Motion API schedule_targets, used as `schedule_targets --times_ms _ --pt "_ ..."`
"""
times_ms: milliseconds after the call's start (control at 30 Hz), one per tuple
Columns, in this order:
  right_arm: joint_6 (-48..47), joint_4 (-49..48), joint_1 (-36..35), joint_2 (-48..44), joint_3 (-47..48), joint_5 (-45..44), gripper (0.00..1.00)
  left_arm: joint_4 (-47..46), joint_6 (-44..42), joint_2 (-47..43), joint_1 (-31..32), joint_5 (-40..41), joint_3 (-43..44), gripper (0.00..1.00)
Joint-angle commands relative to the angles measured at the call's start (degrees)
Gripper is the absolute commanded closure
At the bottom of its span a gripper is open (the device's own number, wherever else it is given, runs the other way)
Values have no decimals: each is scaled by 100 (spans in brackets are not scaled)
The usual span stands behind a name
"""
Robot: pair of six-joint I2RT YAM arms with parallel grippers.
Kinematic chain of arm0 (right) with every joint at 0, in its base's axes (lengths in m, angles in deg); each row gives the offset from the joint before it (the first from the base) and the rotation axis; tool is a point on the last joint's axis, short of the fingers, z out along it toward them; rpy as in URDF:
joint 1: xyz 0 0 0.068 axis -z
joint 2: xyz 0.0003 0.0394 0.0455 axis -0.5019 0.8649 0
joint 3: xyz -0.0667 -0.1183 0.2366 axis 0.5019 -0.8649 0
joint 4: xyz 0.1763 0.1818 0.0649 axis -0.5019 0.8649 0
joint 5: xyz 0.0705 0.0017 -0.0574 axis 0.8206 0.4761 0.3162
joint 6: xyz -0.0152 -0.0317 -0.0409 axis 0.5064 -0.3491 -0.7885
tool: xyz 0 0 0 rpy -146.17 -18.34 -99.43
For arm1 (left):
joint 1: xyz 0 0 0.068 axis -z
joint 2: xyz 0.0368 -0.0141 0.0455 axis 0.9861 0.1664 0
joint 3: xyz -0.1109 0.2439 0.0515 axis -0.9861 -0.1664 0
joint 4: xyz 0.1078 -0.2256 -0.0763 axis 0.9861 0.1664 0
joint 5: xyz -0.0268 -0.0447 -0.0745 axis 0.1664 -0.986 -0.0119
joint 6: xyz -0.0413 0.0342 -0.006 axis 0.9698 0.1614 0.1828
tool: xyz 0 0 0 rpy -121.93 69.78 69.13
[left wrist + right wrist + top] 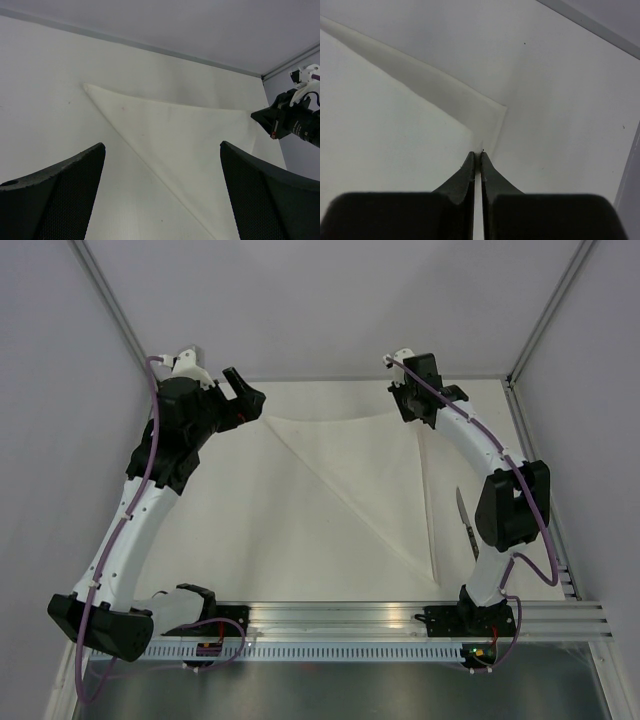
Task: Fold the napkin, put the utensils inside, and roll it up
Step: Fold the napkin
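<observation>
The left end effector (162, 145) gaped wide, empty; the right end effector (481, 153) pinched shut on the folded napkin's (372, 478) corner.

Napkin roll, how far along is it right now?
Done: napkin folded into a triangle. In hand: right pincer shut, apparently pinching its far corner; left pincer open, empty. Remaining: knife lies beside the napkin, not inside; then rolling.

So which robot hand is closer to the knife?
Right. The right gripper sits beyond the knife, on its side of the napkin; the left gripper is across the napkin.
</observation>
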Motion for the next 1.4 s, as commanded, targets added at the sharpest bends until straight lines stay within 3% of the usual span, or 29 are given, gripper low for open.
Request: schedule_targets --times_ms 0,533,1033,1100,1200,1233,1367 --pt "-89 28 69 107 66 -285 100 -230 190 43 -28 -86 -15 0" --pt "-177 -174 289 661 119 -320 100 -238 172 78 -45 -69 -86 0" --pt "-335 -648 666 1847 356 -338 99 -397 216 96 -63 -77 -402 0" --pt "-344 -727 693 1936 365 -390 91 -466 234 105 -72 -86 -490 0" --pt "-335 -798 754 2076 488 -443 62 -546 286 96 -72 -297 -630 0" --pt "-318 -746 789 2111 619 -443 48 -607 321 87 -63 -349 -674 0" --pt "-238 -403 1000 1954 963 -198 30 -897 427 -27 -63 -508 -1051 0"
